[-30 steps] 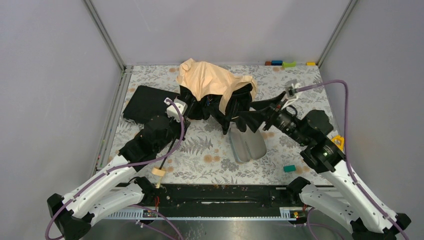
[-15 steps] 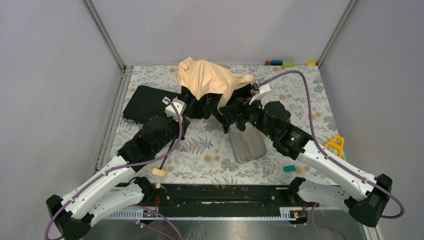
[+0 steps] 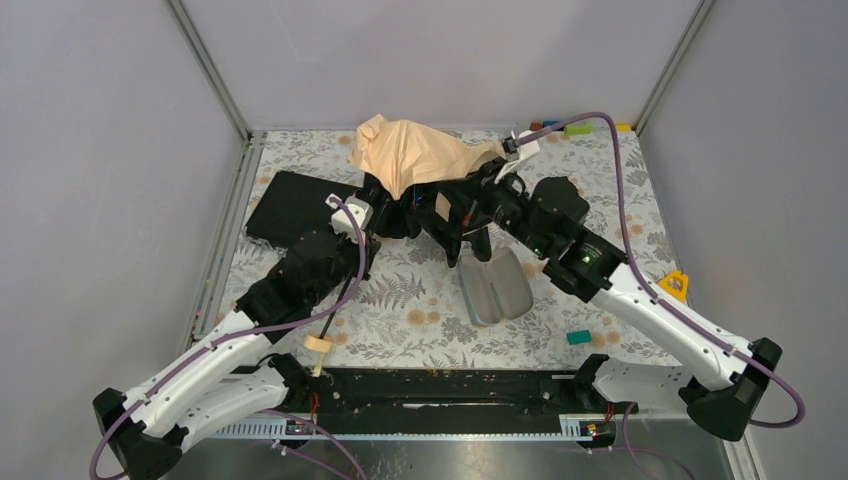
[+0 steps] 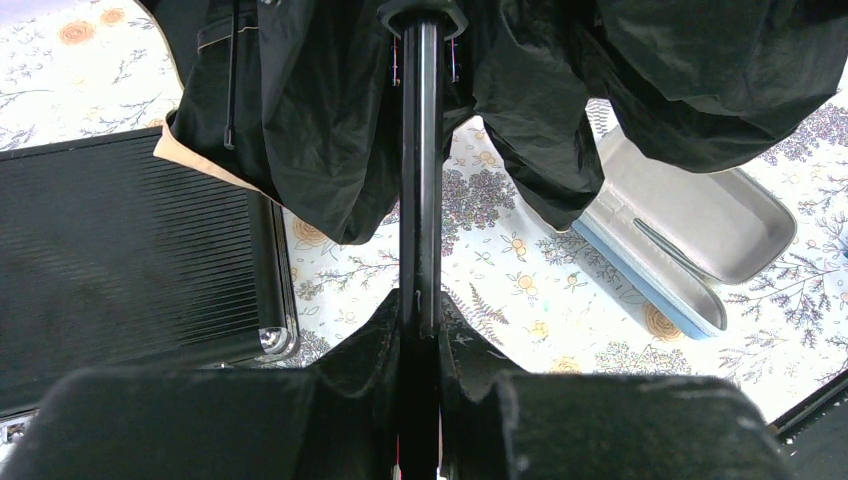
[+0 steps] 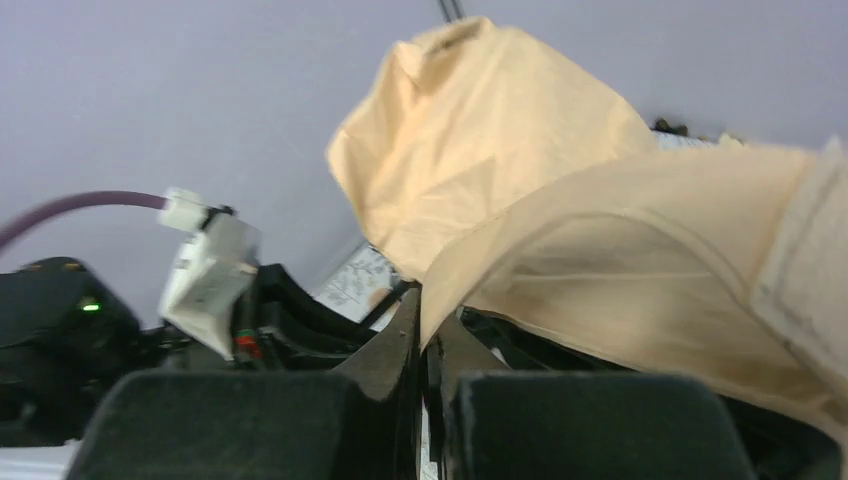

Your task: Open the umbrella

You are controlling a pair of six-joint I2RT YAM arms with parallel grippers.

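Status: umbrella (image 3: 420,158) upper centre of top view, canopy (image 5: 480,150) bunched, unopened. Left gripper (image 4: 420,318) clenched on shaft (image 4: 420,150); right gripper (image 5: 422,335) pinching canopy edge. Remaining: spread canopy fully.

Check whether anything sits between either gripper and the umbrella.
Nothing visible does. The left gripper is shut on the umbrella at its dark shaft, and the right gripper appears to pinch the edge of its peach canopy. Both touch it directly.

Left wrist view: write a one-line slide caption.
Left gripper shut on the umbrella shaft, canopy bunched, black case one side, open grey case the other.
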